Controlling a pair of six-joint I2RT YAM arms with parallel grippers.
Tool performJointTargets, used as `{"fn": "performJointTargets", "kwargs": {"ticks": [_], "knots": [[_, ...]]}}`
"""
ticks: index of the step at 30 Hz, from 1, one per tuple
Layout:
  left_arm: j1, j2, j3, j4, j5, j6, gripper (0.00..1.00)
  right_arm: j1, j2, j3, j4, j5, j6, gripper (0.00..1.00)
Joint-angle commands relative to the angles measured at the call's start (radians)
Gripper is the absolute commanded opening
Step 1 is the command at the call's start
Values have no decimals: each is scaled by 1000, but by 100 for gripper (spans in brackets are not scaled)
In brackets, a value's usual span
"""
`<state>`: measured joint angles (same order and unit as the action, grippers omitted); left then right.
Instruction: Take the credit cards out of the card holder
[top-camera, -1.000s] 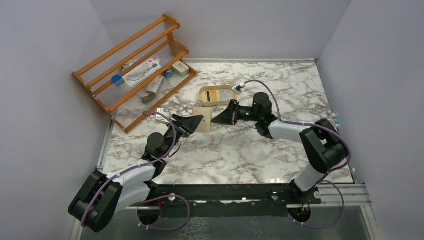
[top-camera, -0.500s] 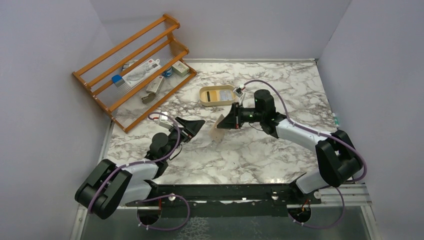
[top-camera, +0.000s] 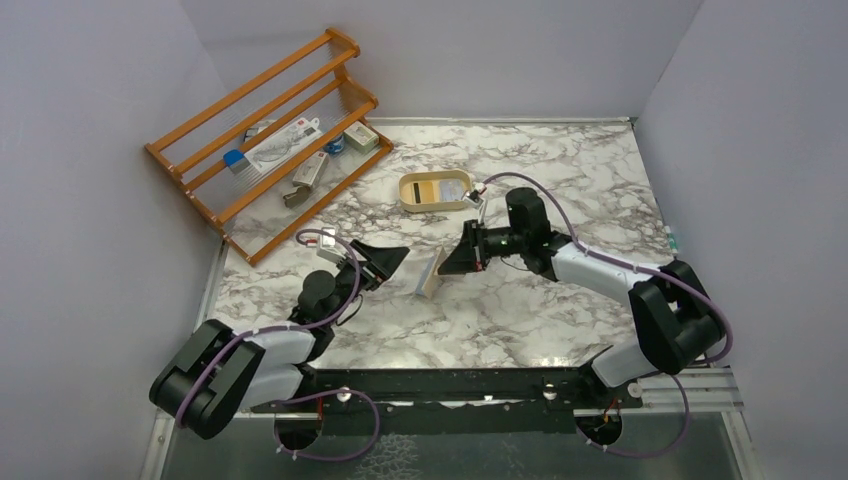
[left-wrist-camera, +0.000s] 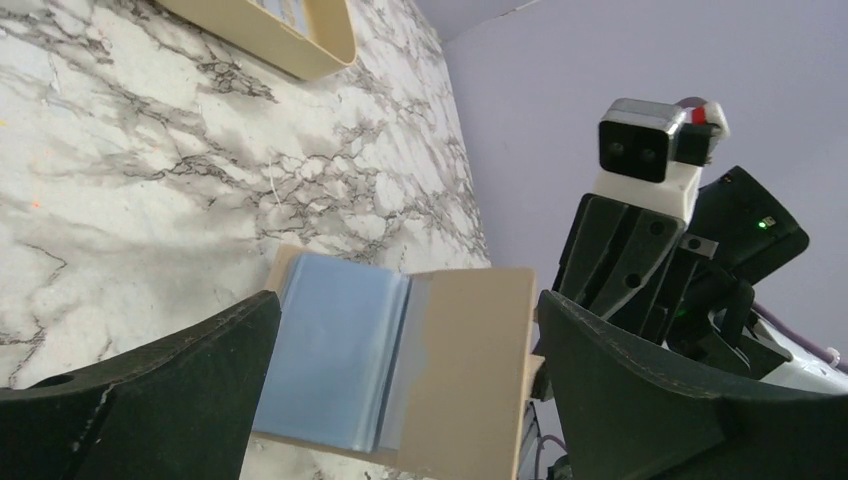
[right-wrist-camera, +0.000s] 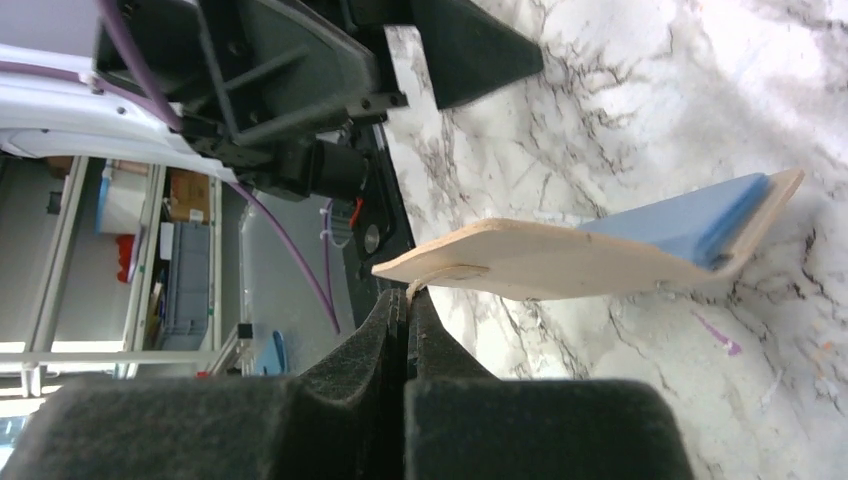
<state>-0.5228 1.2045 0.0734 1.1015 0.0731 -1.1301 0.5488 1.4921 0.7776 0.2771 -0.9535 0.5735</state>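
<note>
The card holder (top-camera: 430, 273) had been tipped up from the desk (top-camera: 580, 170), pinched, seemingly by its tab, in the right tool (top-camera: 445, 267); blue credit cards (left-wrist-camera: 335, 355) were exposed to the spread left tool (top-camera: 399, 258).

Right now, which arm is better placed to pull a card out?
Left, likely: the left end effector is open facing the blue cards; the right end effector is shut on the card holder.

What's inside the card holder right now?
The open card holder shows a light blue panel inside, creased midway. Card or lining: cannot tell. Pocket contents are hidden.
</note>
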Motion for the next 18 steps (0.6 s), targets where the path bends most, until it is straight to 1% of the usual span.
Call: {"fn": "performJointTargets", "kwargs": {"ticks": [1,6,11,14,18], "knots": [[0,-100,11,-89,-35,71,99,-11,-59,-25,-189,2,-126,1],[0,-181,40,-209,-51,133,99,-97,-153,-90,-375,119,-203,1],[0,-165,60,-227,-34,152,98,-115,-119,-55,-504,313,-184,1],[0,-168,66,-232,-27,156,97,-115,-120,-48,-569,440,-146,1],[0,-193,62,-252,-34,165,97,-114,-185,-64,-704,686,-95,4]]}}
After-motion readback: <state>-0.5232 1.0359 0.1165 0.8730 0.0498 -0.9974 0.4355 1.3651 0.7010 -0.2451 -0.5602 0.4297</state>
